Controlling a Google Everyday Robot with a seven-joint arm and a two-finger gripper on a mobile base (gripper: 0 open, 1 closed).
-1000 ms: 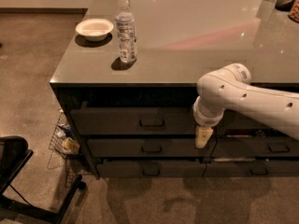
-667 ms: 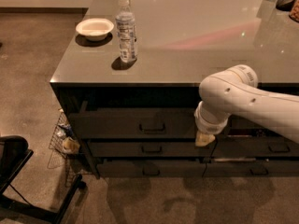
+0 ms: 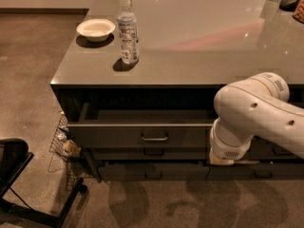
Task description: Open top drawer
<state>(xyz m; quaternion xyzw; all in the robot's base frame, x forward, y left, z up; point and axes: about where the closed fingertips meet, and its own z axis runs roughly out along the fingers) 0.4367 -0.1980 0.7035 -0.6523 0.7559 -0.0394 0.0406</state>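
Note:
The top drawer (image 3: 118, 135) is the wide dark grey one just under the counter top. It stands pulled out a short way, with its smooth inside (image 3: 142, 114) showing behind the front panel. Its small metal bar handle (image 3: 154, 138) sits at the panel's middle. My white arm comes in from the right. The gripper (image 3: 222, 161) points down at the drawer's right end, right of the handle and level with the lower drawers, mostly hidden behind the wrist.
On the counter (image 3: 199, 42) stand a water bottle (image 3: 128, 31) and a white bowl (image 3: 95, 29) near the left edge. Shorter drawers (image 3: 152, 171) lie below. A wire basket (image 3: 64, 144) hangs at the cabinet's left side, and a black chair base (image 3: 19, 184) stands on the floor at the left.
The top drawer has slid out toward me, so its inside now shows. My arm and gripper have moved up a little and toward me at the drawer's right end.

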